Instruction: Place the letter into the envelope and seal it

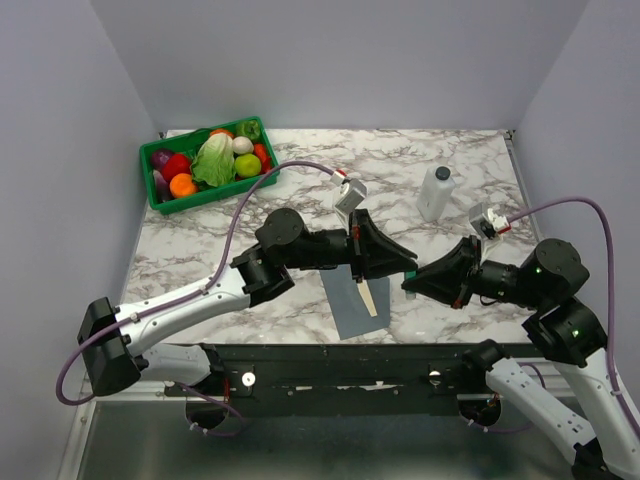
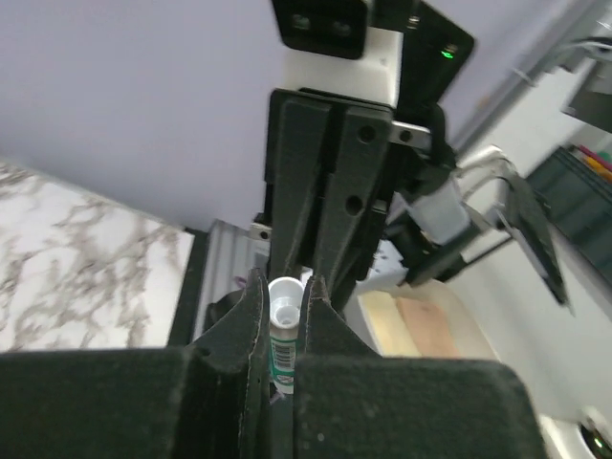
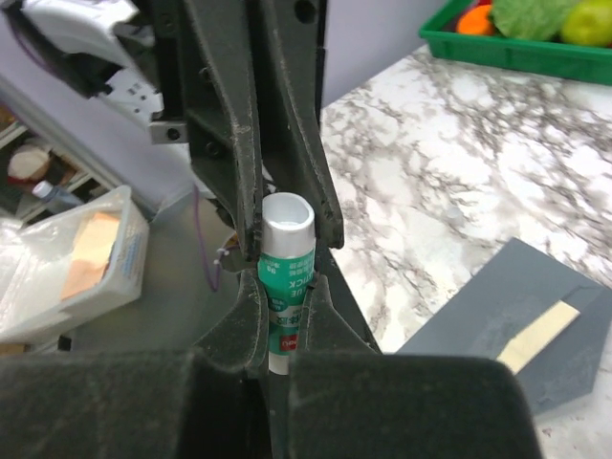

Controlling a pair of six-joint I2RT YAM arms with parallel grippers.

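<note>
1. My left gripper (image 1: 408, 266) and my right gripper (image 1: 410, 284) meet tip to tip above the marble table (image 1: 470, 150), each pointing at the other.
2. Left gripper (image 2: 284, 287): the fingers are drawn nearly together, clamped on one end of a glue stick (image 2: 283, 335). The white end of the stick shows between them.
3. Right gripper (image 3: 284, 287): the fingers are nearly closed on the green-labelled body of the same glue stick (image 3: 285, 277). Its silver-white end stands just past my fingertips, in the opposite fingers.
4. The envelope (image 1: 350, 305) lies flat on the table, below the fingertips and to the left-arm side of them. In the right wrist view the envelope (image 3: 516, 325) is low and to the right of my fingers, apart from them.
5. The letter (image 1: 372, 298) shows only as a narrow cream strip against the grey, just beneath the meeting point. The same strip (image 3: 537, 335) lies near the envelope's flap seam. Whether it is tucked inside or lying on top I cannot tell.
6. Obstruction: seen from above, the left gripper body covers the far end of the envelope.
7. A white bottle (image 1: 436, 193) with a dark cap stands upright beyond the right fingers, well apart.
8. A green basket (image 1: 215, 196) of vegetables (image 1: 212, 160) sits at the far left corner, well apart from both sets of fingers.
</note>
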